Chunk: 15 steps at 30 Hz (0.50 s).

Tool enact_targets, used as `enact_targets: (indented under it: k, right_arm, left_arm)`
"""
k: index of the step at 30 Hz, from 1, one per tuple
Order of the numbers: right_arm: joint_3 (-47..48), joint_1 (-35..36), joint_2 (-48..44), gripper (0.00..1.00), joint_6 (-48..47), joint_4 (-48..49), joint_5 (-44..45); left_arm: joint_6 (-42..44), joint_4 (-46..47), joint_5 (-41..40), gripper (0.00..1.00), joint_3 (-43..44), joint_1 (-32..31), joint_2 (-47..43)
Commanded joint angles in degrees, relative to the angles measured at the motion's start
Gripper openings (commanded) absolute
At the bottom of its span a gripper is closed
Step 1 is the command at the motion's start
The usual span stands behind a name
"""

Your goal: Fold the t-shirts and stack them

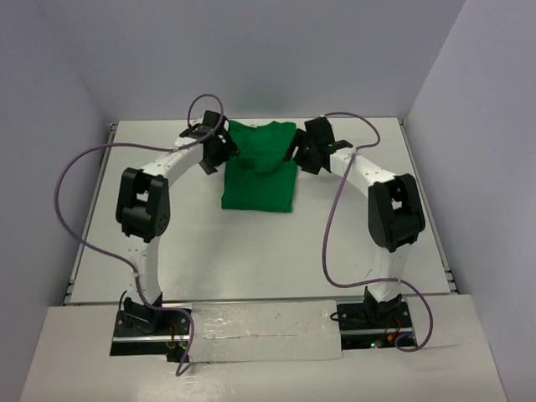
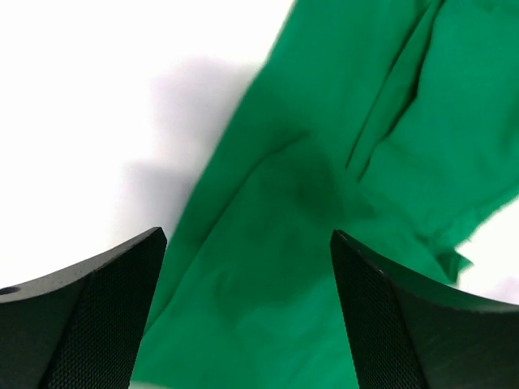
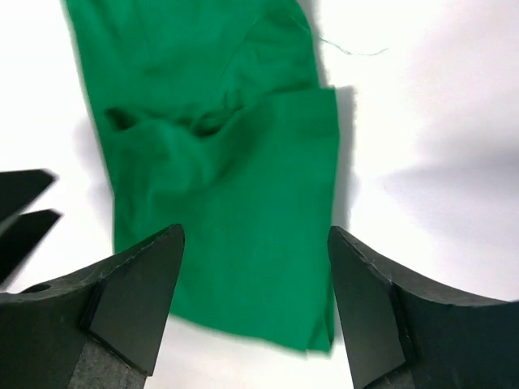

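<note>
A bright green t-shirt lies folded into a narrow rectangle at the back middle of the white table, its far half rumpled. In the left wrist view the green cloth fills much of the frame below my left gripper, which hovers open over its left edge with nothing between the fingers. My right gripper hangs open above the shirt near its right edge, also holding nothing. From above, the left gripper and right gripper flank the shirt's far half.
White walls close in the table on three sides. Purple cables loop from both arms over the table's left and right parts. A silver taped strip runs between the arm bases at the near edge.
</note>
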Motion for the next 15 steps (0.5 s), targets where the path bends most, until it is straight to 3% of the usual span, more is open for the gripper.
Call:
enact_targets:
  k: [1, 9, 12, 15]
  right_arm:
    - [-9.11, -0.59, -14.12, 0.79, -2.02, 1.12, 0.45]
    - [-32.37, -0.55, -28.60, 0.73, 3.44, 8.48, -7.23]
    - [-31.59, -0.50, -26.41, 0.62, 3.11, 8.79, -8.25]
    - [-27.29, -0.53, -20.18, 0.54, 1.55, 7.51, -9.42]
  left_arm:
    - [-0.99, 2.48, -4.92, 0.89, -6.91, -1.02, -16.72]
    - [-1.73, 9.68, -2.48, 0.70, -28.93, -5.21, -27.52]
    - [-2.64, 13.82, -0.52, 0.64, -35.28, -5.39, -28.28]
    - [-1.28, 15.00, -1.12, 0.60, -34.26, -5.45, -26.26]
